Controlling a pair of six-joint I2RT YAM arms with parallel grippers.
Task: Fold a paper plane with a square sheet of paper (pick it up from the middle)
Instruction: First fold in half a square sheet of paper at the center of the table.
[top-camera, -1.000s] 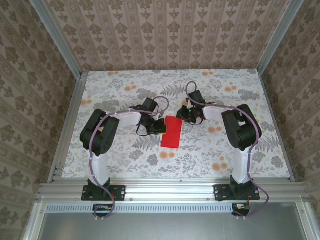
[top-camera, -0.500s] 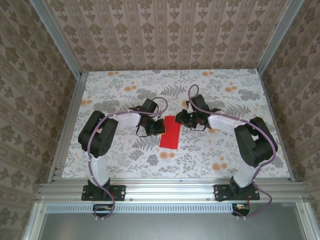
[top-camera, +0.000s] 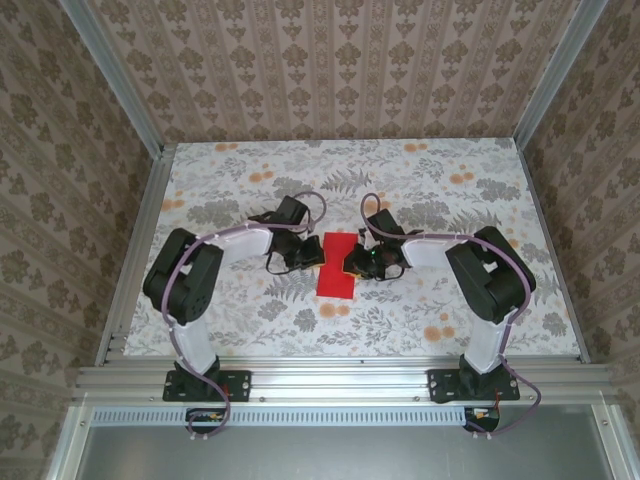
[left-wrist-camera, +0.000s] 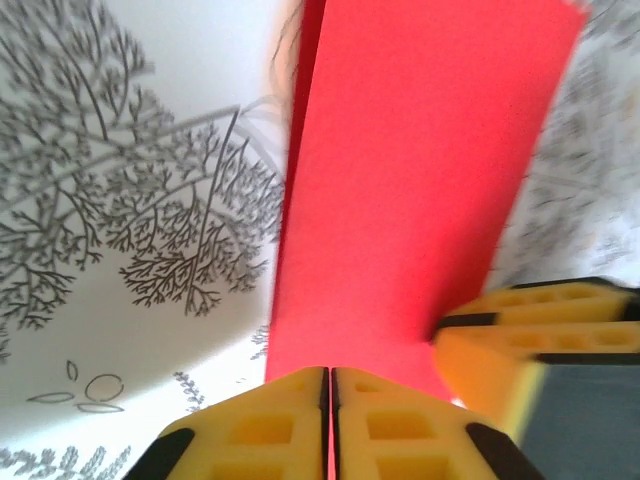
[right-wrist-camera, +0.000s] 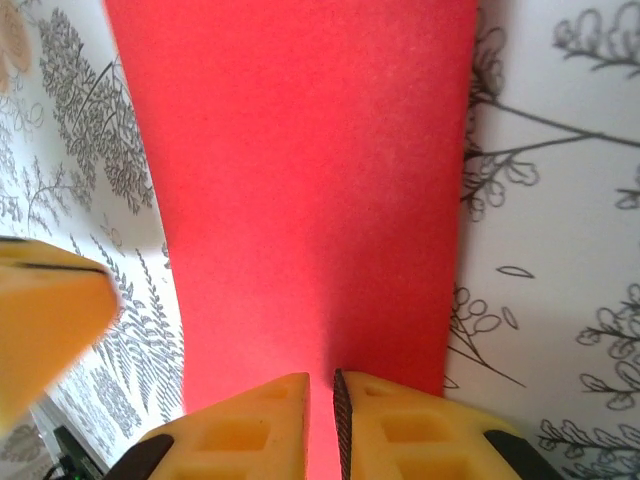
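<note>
The floral-patterned tabletop (top-camera: 250, 320) carries one folded red paper (top-camera: 337, 272), a narrow rectangle lying near its middle.

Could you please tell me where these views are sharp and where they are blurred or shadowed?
Top external: evenly lit, sharp, the red paper clear. Left wrist: tablecloth print at right and the right gripper's finger blurred. Right wrist: paper grain crisp, left gripper's finger smeared, a shadow beside it.

Black-and-white arms (top-camera: 245, 238) (purple cables (top-camera: 224, 398)), yellow fingertips (left-wrist-camera: 260, 430)
</note>
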